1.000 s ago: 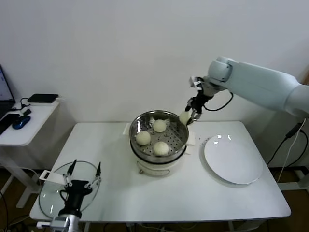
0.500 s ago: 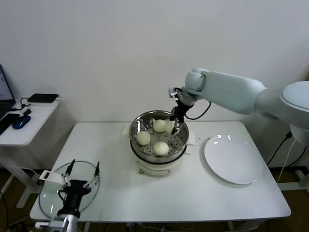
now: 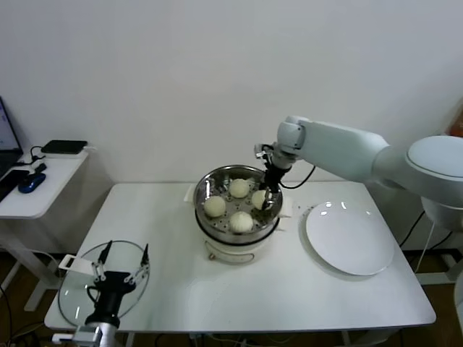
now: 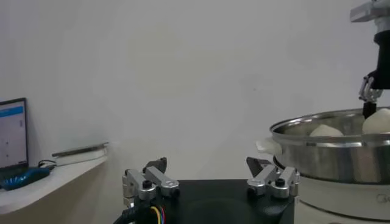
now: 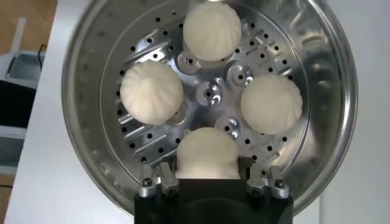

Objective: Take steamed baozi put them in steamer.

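Observation:
The steamer (image 3: 203, 194) is a shiny perforated basket on a white pot base at the table's centre. Three steamed baozi (image 3: 239, 187) (image 3: 215, 206) (image 3: 241, 221) lie in it. My right gripper (image 3: 268, 196) reaches down into the basket's right side, shut on another baozi (image 3: 259, 199). In the right wrist view that bun (image 5: 207, 149) sits between the fingers (image 5: 251, 163), low over the perforated floor, with the others around it (image 5: 151, 92) (image 5: 212, 30) (image 5: 271, 103). Whether it touches the floor I cannot tell. My left gripper (image 3: 127, 250) is open and parked at the front left.
A white plate (image 3: 351, 238) lies right of the steamer. A round glass lid (image 3: 72, 288) lies under the left gripper at the front left corner. A side table (image 3: 43, 184) with a phone and mouse stands further left.
The right arm swung left from beyond the steamer's right rim and lowered its baozi into the basket's right side. The left arm has not moved.

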Robot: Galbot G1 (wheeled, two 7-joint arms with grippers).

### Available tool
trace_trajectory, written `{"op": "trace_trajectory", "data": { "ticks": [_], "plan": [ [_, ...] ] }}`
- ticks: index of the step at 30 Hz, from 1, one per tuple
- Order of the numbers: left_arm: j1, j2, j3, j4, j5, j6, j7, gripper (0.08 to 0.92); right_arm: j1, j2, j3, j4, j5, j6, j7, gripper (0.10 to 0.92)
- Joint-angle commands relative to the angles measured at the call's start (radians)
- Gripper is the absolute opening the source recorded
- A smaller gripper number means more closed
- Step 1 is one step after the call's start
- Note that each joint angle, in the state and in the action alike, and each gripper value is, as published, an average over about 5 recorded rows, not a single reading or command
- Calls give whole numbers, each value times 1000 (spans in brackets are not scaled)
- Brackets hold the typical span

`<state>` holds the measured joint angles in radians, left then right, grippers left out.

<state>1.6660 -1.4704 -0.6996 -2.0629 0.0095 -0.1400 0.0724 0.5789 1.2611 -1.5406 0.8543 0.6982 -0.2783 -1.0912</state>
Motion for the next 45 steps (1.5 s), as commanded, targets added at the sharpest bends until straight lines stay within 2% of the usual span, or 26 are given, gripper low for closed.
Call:
{"op": "trace_trajectory", "data": {
  "ticks": [1,13,20,23,38,40,45],
  "plan": [
    [2,3,1,1,-8,0,0,823,-30,9,6,-26,-42,4,2,645],
    [5,5,0,4,-13,-2,0,823,-42,13,17,-34,-48,6,10,653],
    [3,7,1,6,-15,-1,0,823,-29,18,23,-42,-43,6,-5,793],
    [1,8,2,6,-15,1,0,823,-15,17,20,-39,-37,8,-15,818],
    [10,17,0,-2,-24,1,0,823,150,-82,36,60,95,46,-23,823],
    [10,17,0,-5,-26,3,0,823,151,-118,91,73,74,55,-9,823],
    [19,14,9,-18,-21,2,-1,823,71,-229,331,122,-92,82,36,823]
  ]
}}
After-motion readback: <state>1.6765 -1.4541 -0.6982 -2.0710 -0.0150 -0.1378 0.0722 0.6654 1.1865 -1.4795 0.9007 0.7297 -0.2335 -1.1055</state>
